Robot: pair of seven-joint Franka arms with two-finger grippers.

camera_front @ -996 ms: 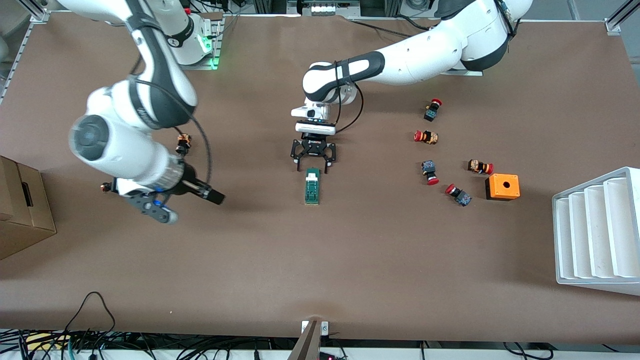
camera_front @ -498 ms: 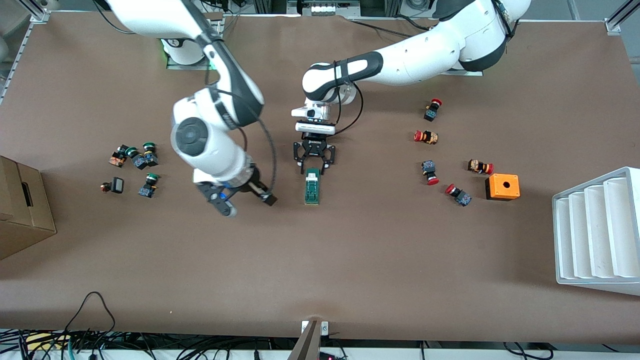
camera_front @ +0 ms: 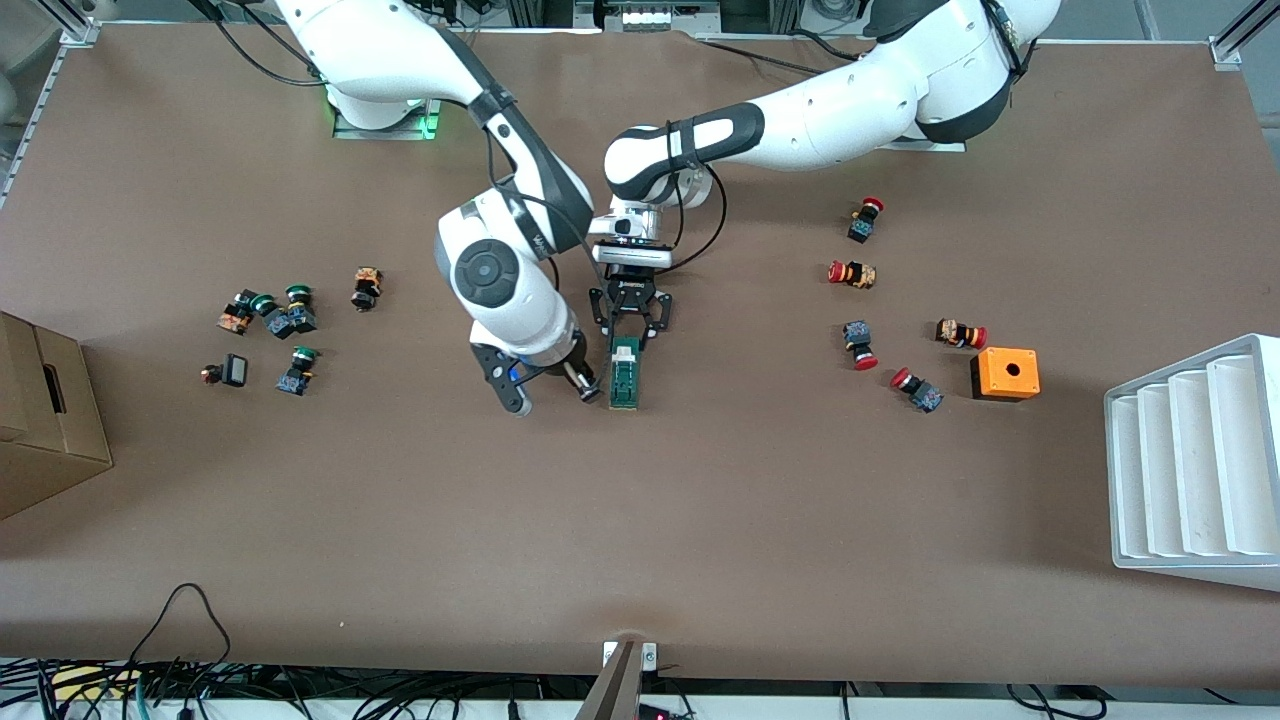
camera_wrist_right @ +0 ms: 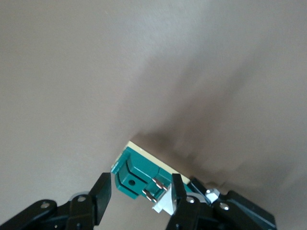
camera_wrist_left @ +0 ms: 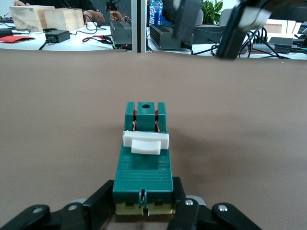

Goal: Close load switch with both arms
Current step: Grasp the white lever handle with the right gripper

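Note:
The dark-green load switch (camera_front: 625, 372) lies on the brown table, with its white lever (camera_front: 626, 351) toward the end farther from the front camera. My left gripper (camera_front: 627, 335) is down at that end, and its fingers (camera_wrist_left: 101, 201) press both sides of the switch body (camera_wrist_left: 144, 167). The lever (camera_wrist_left: 145, 143) stands up across the body. My right gripper (camera_front: 588, 387) is open beside the switch's nearer end. In the right wrist view, its fingers (camera_wrist_right: 104, 189) straddle the holed end of the switch (camera_wrist_right: 139, 177) with a gap on one side. It also shows blurred in the left wrist view (camera_wrist_left: 211, 24).
Red-capped push buttons (camera_front: 862, 345) and an orange box (camera_front: 1005, 373) lie toward the left arm's end, beside a white stepped rack (camera_front: 1190, 460). Green-capped buttons (camera_front: 280, 315) and a cardboard box (camera_front: 40, 420) are at the right arm's end.
My right arm swept from its end of the table to the switch's nearer end. My left gripper lowered slightly and its fingers closed in on the switch.

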